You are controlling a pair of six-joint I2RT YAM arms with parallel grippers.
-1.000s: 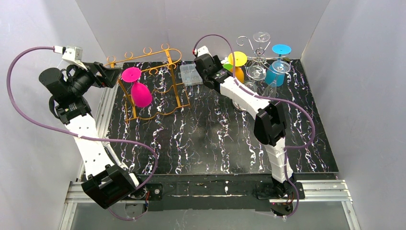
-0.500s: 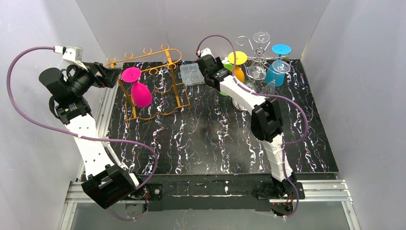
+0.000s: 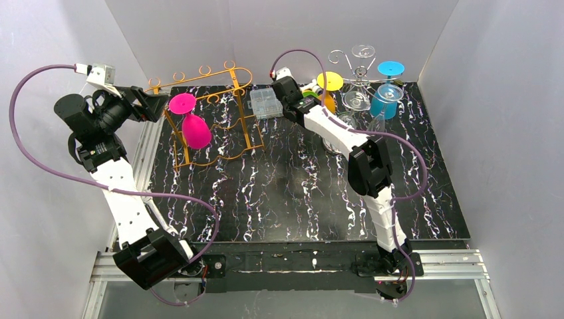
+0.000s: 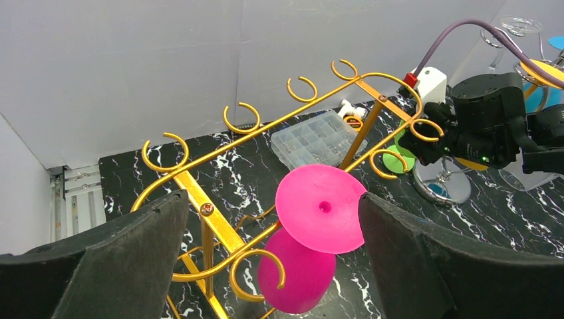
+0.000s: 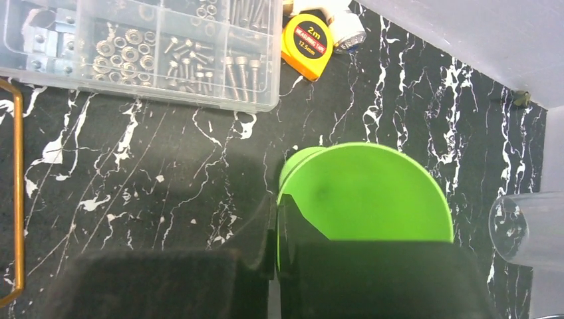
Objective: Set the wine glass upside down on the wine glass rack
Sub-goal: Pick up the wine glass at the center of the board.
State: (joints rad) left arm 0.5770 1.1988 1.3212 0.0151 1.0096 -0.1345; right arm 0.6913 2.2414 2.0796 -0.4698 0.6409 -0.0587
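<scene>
While the left gripper (image 4: pixel 273 234) hangs at the far left, jaws spread wide and empty, facing the gold wine glass rack (image 4: pixel 189 191) with a pink wine glass (image 4: pixel 319 207) hung upside down on it, the right gripper (image 5: pixel 278 229) has its jaws closed on the green wine glass (image 5: pixel 366 193) at the rim of its bowl. That glass is far back on the worktop (image 3: pixel 279 193), right of the clear parts box (image 5: pixel 146 46), near a yellow tape measure (image 5: pixel 309 38), well apart from the rack.
</scene>
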